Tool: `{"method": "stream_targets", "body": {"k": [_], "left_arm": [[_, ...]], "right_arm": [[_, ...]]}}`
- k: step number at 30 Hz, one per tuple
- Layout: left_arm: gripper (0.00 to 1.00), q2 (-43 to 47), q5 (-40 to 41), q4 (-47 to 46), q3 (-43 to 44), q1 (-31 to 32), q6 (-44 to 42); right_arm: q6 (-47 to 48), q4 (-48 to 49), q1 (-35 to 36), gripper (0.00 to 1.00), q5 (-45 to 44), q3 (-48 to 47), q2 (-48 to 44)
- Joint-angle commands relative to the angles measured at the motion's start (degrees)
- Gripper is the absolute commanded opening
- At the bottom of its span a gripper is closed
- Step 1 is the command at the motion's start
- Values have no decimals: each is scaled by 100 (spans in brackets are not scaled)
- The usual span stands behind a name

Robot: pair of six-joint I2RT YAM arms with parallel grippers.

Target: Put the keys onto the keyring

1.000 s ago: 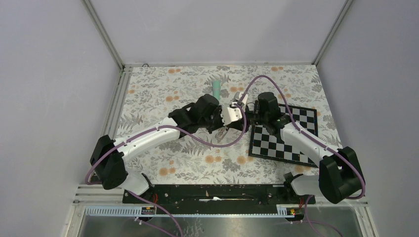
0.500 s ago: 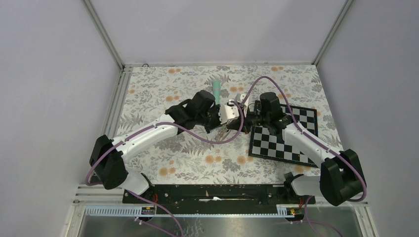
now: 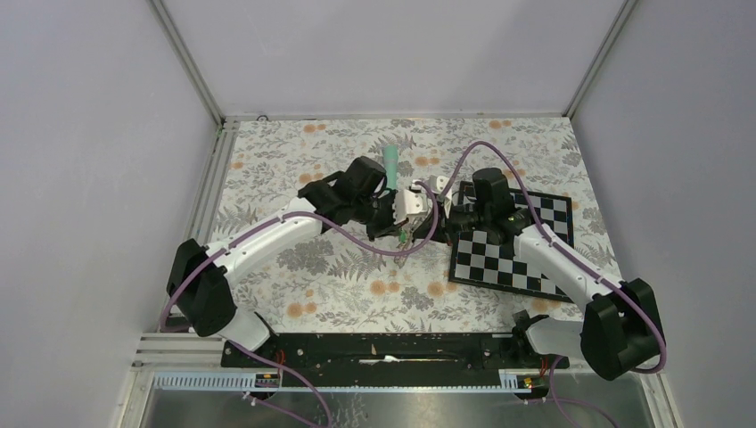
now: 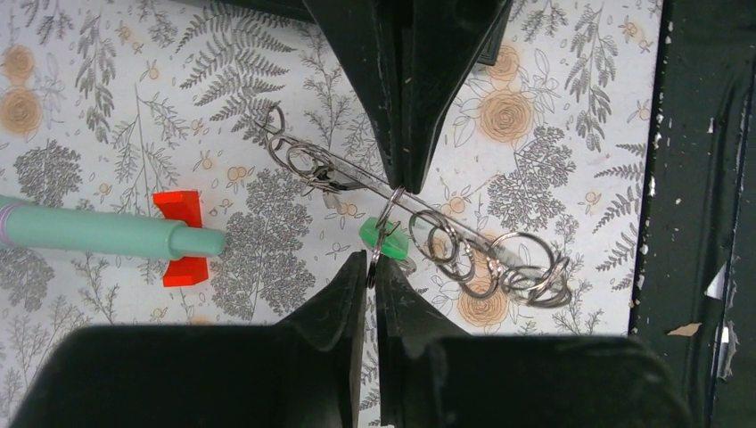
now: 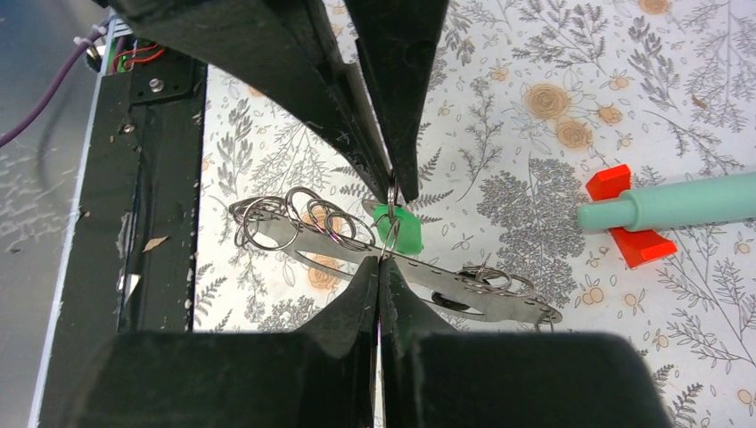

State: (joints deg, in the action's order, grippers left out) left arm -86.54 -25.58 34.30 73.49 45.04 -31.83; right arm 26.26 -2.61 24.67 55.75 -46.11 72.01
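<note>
Motion was slight, left arm (image 3: pixel 267 241) edging toward 11 o'clock; left gripper (image 4: pixel 372 260) and right gripper (image 5: pixel 381 269) stayed clenched on one ring of the keyring (image 5: pixel 446 278), green-headed key (image 5: pixel 398 230) dangling at 6 o'clock, apparently threaded.

Robotics lab test cell, not a home. Plain grey panel walls (image 3: pixel 392 53) on bare aluminium frame struts (image 3: pixel 187 62). Two white-and-black jointed robot arms (image 3: pixel 267 241) bolted to a black base rail (image 3: pixel 383 348), purple cables (image 3: pixel 481 147) looping off them. Floral-print covered worktop (image 3: pixel 294 178) carries a black-and-white chequered board (image 3: pixel 508 259).
</note>
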Motion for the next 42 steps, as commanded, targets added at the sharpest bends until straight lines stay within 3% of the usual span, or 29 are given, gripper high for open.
{"method": "stream_targets", "body": {"k": [1,22,33,38,42], "left_arm": [[10,-128,55,506,242,-211,-385],[34,-175,-749,560,670,-363,-734],[68,707,-2477,312,-66,-720,-1833],[68,517,-2913,271,-9,-654,-1742],[65,494,-2779,-272,-150,-495,-1083]], "right_arm": [[498,-442,-44,0,568,-372,-321],[301,-222,-41,0,666,-256,-401],[90,-130,-50,0,1165,-337,-352],[1,-84,-50,0,1272,-372,-338],[-292,156,-50,0,1193,-335,-336]]}}
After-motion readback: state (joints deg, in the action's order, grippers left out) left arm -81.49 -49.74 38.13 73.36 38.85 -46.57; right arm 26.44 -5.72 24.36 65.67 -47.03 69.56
